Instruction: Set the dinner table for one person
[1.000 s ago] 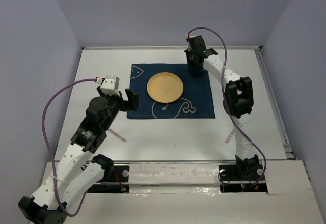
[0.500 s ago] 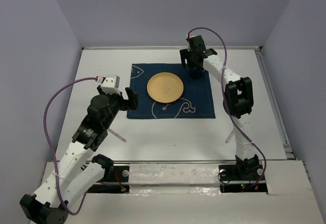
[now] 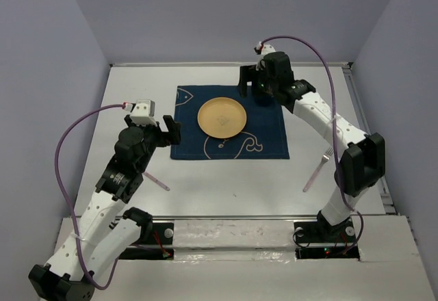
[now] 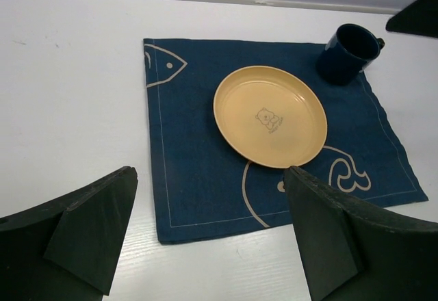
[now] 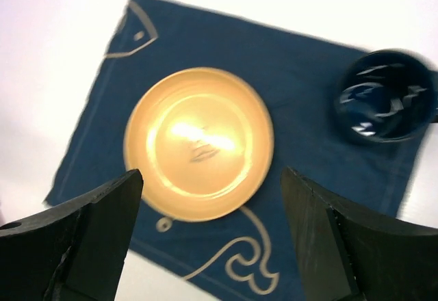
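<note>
Place setting part laid; cutlery outstanding.

The large matte white dinner table (image 3: 226,185) fills the floor of the view and carries a dark blue cloth mat with white whale outlines (image 3: 267,144) at its centre. On the mat sit a round yellow plate (image 3: 222,118) and, at its far right corner, a dark blue mug (image 4: 349,51). A pink fork (image 3: 318,169) and a second pink utensil (image 3: 157,182), type unclear, lie off the mat on bare table; placing them appears to remain. The right gripper (image 5: 209,185) hangs above the mat, jaws wide and empty. The left gripper (image 4: 209,181) is fully spread and holds nothing. Plain lilac-grey walls (image 3: 226,14) enclose three sides.
</note>
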{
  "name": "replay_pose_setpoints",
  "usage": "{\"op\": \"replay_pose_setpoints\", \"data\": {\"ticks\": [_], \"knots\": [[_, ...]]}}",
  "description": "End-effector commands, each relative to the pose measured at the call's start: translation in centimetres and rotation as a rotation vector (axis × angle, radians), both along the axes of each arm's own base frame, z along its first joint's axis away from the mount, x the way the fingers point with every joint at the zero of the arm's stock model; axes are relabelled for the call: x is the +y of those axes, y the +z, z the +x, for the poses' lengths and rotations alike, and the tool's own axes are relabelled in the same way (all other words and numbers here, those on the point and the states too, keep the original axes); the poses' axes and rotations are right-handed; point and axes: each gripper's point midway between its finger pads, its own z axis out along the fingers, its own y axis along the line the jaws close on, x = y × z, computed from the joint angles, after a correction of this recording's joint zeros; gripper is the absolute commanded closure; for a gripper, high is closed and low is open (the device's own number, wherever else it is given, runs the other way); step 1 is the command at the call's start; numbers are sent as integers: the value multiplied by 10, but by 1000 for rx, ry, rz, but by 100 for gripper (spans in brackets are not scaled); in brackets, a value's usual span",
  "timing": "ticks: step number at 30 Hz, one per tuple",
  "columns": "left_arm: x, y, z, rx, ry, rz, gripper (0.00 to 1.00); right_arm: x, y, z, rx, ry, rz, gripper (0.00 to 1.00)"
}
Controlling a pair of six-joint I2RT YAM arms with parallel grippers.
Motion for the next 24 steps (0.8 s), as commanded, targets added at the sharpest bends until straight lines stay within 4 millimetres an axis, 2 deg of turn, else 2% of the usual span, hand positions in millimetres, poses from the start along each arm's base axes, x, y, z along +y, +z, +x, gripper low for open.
{"op": "replay_pose_setpoints", "data": {"ticks": [1,6,7,8,11,12,13,14,15,16,18,20,21,22,24], "knots": [[12,17,3,-54,51,-17,1,48,3,-37,-27,145,143,13],[25,20,5,-61,109,-25,1,94,-10,-83,-16,296,156,14],[36,20,5,-61,162,-22,1,104,-11,-91,-18,323,162,15],[43,19,5,-57,198,-22,1,122,-13,-107,-12,381,175,16],[71,21,2,-56,344,-21,1,156,-14,-121,-13,452,229,21],[79,26,0,-70,384,-30,1,181,-24,-135,12,519,242,23],[86,28,-2,-78,416,-35,1,194,-29,-141,21,550,245,25],[97,29,-6,-85,477,-37,1,210,-23,-145,6,578,251,27],[105,31,-9,-93,516,-41,1,223,-27,-152,7,601,242,30],[122,36,-17,-117,605,-51,1,244,-48,-168,33,648,207,33],[137,39,-28,-143,691,-91,1,273,-62,-187,39,696,181,38],[150,40,-36,-167,775,-126,1,289,-66,-197,25,724,161,41],[152,42,-39,-180,784,-135,1,294,-73,-201,26,732,145,42],[155,45,-42,-198,794,-148,1,301,-88,-208,24,736,104,45],[157,47,-44,-216,806,-161,1,309,-99,-215,15,751,69,46]]}}
